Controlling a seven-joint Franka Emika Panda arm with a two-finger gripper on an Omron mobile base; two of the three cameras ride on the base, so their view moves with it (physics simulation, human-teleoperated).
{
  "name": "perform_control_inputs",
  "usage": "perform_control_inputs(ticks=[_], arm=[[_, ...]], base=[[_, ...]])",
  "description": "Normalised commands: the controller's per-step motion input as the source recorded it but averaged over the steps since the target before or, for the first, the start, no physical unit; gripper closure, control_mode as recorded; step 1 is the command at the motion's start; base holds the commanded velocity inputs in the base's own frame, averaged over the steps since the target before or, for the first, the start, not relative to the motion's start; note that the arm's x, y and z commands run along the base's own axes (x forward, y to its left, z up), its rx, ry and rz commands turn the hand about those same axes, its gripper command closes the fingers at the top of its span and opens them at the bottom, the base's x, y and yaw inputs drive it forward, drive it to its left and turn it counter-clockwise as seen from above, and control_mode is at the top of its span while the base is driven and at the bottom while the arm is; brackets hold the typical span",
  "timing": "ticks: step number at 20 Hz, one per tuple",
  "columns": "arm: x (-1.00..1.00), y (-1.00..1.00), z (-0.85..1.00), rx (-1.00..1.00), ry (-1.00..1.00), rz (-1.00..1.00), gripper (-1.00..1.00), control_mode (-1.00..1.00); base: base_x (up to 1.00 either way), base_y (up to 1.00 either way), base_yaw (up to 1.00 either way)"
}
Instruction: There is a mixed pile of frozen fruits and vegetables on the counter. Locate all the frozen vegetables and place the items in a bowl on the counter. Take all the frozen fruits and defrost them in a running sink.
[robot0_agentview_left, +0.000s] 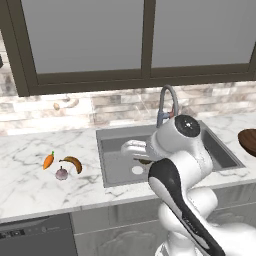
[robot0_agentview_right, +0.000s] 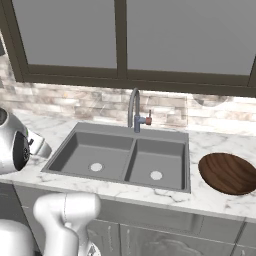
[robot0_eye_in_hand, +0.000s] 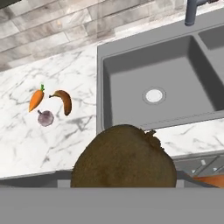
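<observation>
You can't see the fingertips in the hand view: the kiwi (robot0_eye_in_hand: 124, 156) covers them, its lower part cut off. In the left base view the hand shows left of the arm, and the bowl (robot0_agentview_left: 248, 141) is cropped by the right edge.

The white arm (robot0_agentview_left: 180, 165) is bending forward over the desk's front edge, its gripper (robot0_eye_in_hand: 124, 186) clamping a kiwi (robot0_eye_in_hand: 124, 157).

So the sink (robot0_agentview_left: 167, 152) is sitting sunk into the desk (robot0_agentview_left: 30, 175), tap (robot0_agentview_left: 167, 102) standing behind it. Carrot (robot0_agentview_left: 48, 161), banana (robot0_agentview_left: 73, 163) and bulb (robot0_agentview_left: 61, 173) are lying bunched together left of the sink. The bowl (robot0_agentview_right: 227, 172) is resting on its right. The kiwi (robot0_eye_in_hand: 124, 158) is hanging close in front of the hand camera.
</observation>
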Motion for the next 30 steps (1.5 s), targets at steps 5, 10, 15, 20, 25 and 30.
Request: perform_control_inputs(ticks=[5, 10, 15, 20, 25, 30], arm=[[-0.02, -0.37, 0.45, 0.02, 0.04, -0.02, 1.00, -1.00], [0.00, -0.33, 0.25, 0.00, 0.02, -0.01, 1.00, -1.00], [0.02, -0.17, 0.02, 0.00, 0.02, 0.00, 1.00, -1.00], [0.05, 0.00, -0.07, -0.13, -0.10, 0.00, 1.00, -1.00], [0.00, -0.02, -0.03, -0.14, -0.14, 0.00, 1.00, -1.00], [0.00, -0.02, -0.01, -0.11, -0.13, 0.02, 1.00, -1.00]], base=[[0.00, 0.00, 0.00], [0.00, 0.00, 0.00], [0.00, 0.00, 0.00], [0.00, 0.00, 0.00], [0.00, 0.00, 0.00], [0.00, 0.00, 0.00]])
